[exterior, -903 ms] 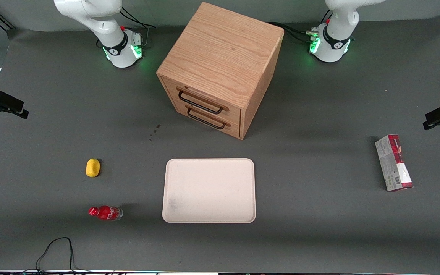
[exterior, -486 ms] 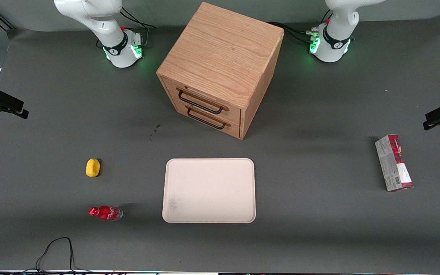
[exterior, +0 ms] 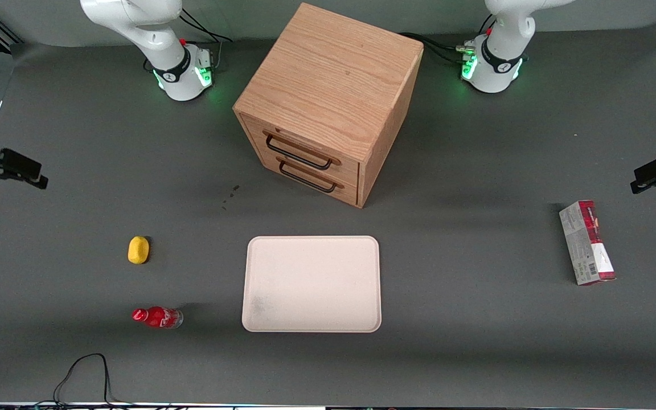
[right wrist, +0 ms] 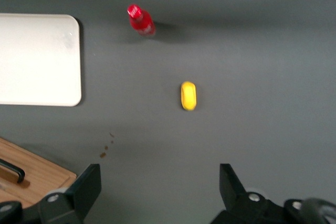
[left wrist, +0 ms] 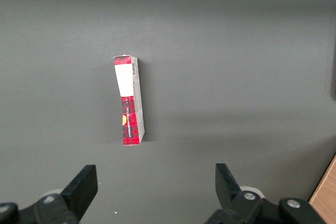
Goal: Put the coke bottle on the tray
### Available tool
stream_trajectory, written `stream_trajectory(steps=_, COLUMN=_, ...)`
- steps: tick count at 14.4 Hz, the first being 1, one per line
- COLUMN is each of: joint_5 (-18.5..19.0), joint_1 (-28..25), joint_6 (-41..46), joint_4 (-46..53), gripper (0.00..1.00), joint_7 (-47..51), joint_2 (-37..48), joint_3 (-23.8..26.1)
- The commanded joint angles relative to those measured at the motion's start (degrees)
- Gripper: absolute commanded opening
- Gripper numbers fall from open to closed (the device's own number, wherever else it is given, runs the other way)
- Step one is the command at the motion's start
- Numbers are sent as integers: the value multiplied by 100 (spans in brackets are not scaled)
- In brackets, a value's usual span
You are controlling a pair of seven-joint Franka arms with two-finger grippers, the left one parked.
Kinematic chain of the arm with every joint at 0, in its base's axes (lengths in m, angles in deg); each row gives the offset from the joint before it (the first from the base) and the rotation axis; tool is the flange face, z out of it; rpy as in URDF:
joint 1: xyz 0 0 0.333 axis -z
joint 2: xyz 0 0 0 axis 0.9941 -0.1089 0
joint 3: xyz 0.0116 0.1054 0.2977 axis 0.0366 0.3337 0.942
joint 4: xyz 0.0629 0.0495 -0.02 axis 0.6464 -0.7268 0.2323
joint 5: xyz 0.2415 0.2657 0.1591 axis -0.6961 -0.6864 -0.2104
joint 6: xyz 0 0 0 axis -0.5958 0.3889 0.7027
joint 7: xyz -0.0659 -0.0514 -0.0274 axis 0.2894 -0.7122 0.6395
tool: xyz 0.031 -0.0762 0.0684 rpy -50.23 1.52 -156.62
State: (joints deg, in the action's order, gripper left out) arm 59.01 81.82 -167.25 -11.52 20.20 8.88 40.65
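Note:
The coke bottle (exterior: 157, 317), small and clear with a red cap and label, stands upright on the grey table. It is nearer the front camera than the yellow lump (exterior: 138, 250). The cream-pink tray (exterior: 311, 283) lies flat beside it, toward the table's middle, with nothing on it. My right gripper (exterior: 32, 173) hangs high at the working arm's end of the table, well apart from the bottle. In the right wrist view the gripper (right wrist: 160, 182) is open and empty, and the bottle (right wrist: 140, 20), the lump (right wrist: 188, 95) and the tray (right wrist: 37, 59) all show.
A wooden drawer cabinet (exterior: 328, 97) with both drawers shut stands farther from the front camera than the tray. A red-and-grey carton (exterior: 587, 242) lies toward the parked arm's end. A black cable (exterior: 86, 370) loops at the table's front edge near the bottle.
My right gripper has shifted a little toward the front camera and the table's middle. The bottle, lump and tray have not moved.

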Motion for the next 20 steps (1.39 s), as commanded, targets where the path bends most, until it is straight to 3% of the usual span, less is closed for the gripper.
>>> stream_trajectory(steps=1, joint_5=-142, joint_1=-36, joint_6=79, joint_4=1226, gripper=100, joint_7=8, joint_2=-972, joint_3=51)
stream_trajectory(steps=6, joint_5=-116, joint_1=-36, joint_6=-122, joint_4=2669, gripper=100, joint_7=8, joint_2=-2379, joint_3=262)
stream_trajectory(steps=20, joint_5=-89, joint_1=-177, joint_6=-1617, joint_4=2705, gripper=100, joint_7=-1, joint_2=-3567, joint_3=280)
